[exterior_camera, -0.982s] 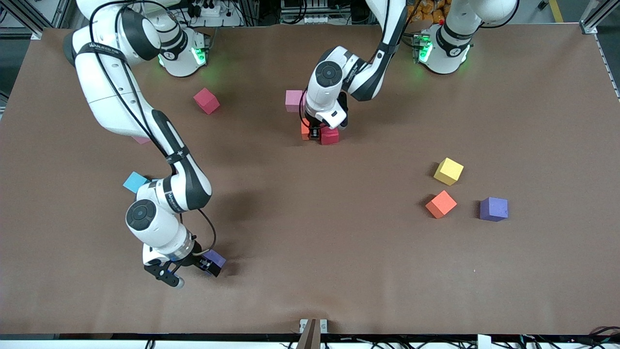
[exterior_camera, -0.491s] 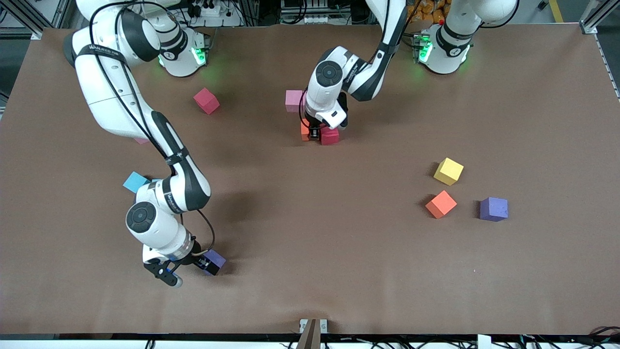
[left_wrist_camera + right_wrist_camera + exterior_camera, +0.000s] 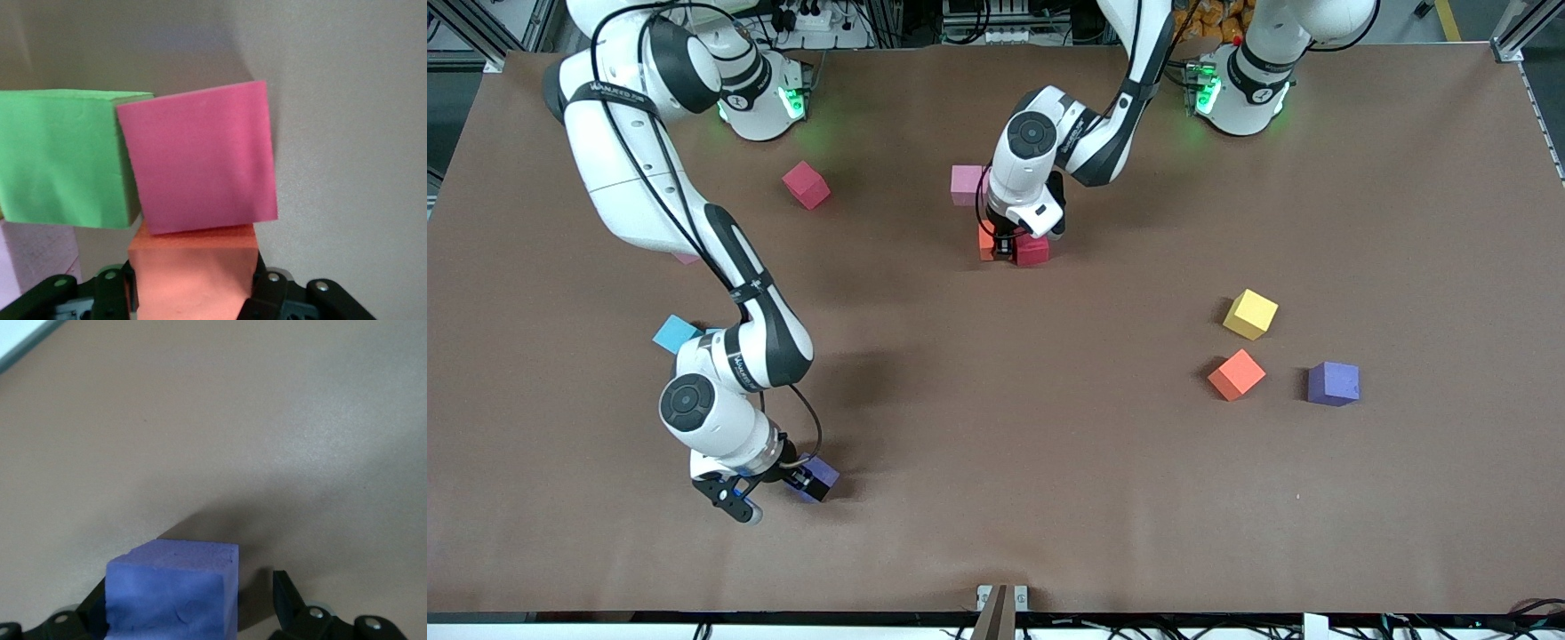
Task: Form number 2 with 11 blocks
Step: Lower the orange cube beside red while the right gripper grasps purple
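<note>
My left gripper point(image 3: 1009, 244) is down at the table's middle, shut on an orange block point(image 3: 193, 267). That block presses against a red block point(image 3: 200, 160), which sits askew. A green block point(image 3: 63, 157) adjoins the red one, and a pink block point(image 3: 966, 184) lies close by, farther from the front camera. In the front view the left hand hides the green block. My right gripper point(image 3: 800, 484) is low near the table's front edge, open around a purple block point(image 3: 173, 593). A gap shows between that block and one finger point(image 3: 287, 600).
Loose blocks lie about. A red one point(image 3: 807, 185) and a teal-blue one point(image 3: 675, 334) are toward the right arm's end. A yellow point(image 3: 1250, 314), an orange point(image 3: 1237, 374) and a purple one point(image 3: 1333, 383) are toward the left arm's end. A pink bit point(image 3: 687, 258) peeks from under the right arm.
The right hand has shifted slightly around the purple block, jaws still wide. The left gripper stays on the orange block by the red one.
</note>
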